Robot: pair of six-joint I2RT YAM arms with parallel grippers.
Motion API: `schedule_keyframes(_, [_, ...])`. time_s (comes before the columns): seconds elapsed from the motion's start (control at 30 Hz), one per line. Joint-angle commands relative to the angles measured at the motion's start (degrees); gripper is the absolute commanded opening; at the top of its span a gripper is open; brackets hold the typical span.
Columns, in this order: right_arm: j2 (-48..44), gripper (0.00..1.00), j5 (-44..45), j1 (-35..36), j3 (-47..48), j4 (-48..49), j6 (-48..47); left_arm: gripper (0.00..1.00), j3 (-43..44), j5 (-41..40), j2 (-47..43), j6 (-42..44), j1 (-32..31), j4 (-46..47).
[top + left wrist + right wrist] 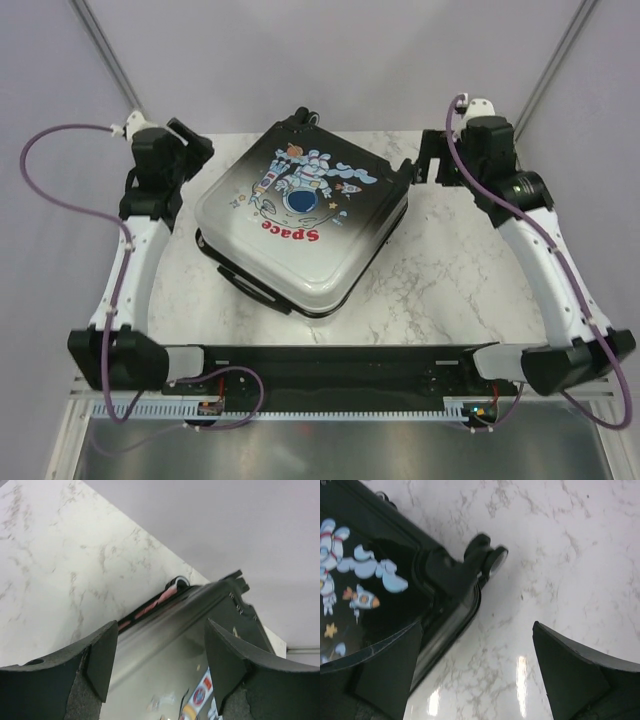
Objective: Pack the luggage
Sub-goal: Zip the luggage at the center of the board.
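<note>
Nearest from above, the black base rail (330,358); beyond it the small hard-shell astronaut-print suitcase (300,215) lies flat, printed side up, on the white marbled surface (440,270), the left hand (195,145) and right hand (420,165) either side of it, both released. Left wrist: the shell's edge runs between spread fingers (100,655), a pink strip (167,592) showing in the seam. Right wrist: a black wheel (487,560) ahead of the spread hand. I'd tuck the pink in, then press both sides evenly

Luggage (300,215) interior concealed in every view, pink strip (161,598) in seam indistinct, astronaut print (330,545) cropped at left edge
</note>
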Motion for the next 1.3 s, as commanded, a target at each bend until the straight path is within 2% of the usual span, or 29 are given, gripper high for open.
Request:
schedule_keyframes(0.0, [10.5, 0.98, -5.0, -2.2, 6.6, 11.6, -3.7, 0.75, -10.9, -2.5, -9.6, -1.0, 0.3, -4.1])
schedule_keyframes(0.1, [20.2, 0.98, -6.2, -4.0, 14.6, 18.1, -1.5, 0.73, -19.1, -3.0, -18.1, -2.9, -0.5, -8.0])
schedule_keyframes(0.27, [37.2, 0.98, -9.4, -4.4, 25.3, 23.6, 2.0, 0.72, -30.1, -3.0, -32.2, -11.8, -1.7, -13.1])
schedule_keyframes(0.4, [47.0, 0.98, -12.7, -4.4, 33.1, 24.2, 5.5, 0.72, -33.8, -3.8, -36.2, -14.9, -2.3, -17.3])
schedule_keyframes(0.5, [50.9, 0.98, -14.3, -4.2, 32.8, 23.9, 6.9, 0.72, -36.4, -2.1, -37.9, -17.5, -2.5, -18.7])
schedule_keyframes(0.63, [50.2, 0.98, -15.3, -3.7, 27.6, 22.4, 6.3, 0.72, -41.2, -1.3, -37.5, -20.8, -2.5, -17.5])
schedule_keyframes(0.83, [44.4, 0.97, -20.6, -0.5, 16.4, 19.1, 1.3, 0.73, -42.5, -2.2, -30.3, -18.2, -2.5, -10.9])
schedule_keyframes(0.97, [38.9, 0.95, -23.6, 1.5, 5.4, 19.0, -0.6, 0.73, -39.5, -2.0, -23.2, -15.8, -2.5, -6.0])
schedule_keyframes(1.27, [25.0, 0.94, -25.8, 6.3, -10.0, 19.0, -1.0, 0.76, -30.3, -3.6, -13.9, -10.8, -0.9, -0.9])
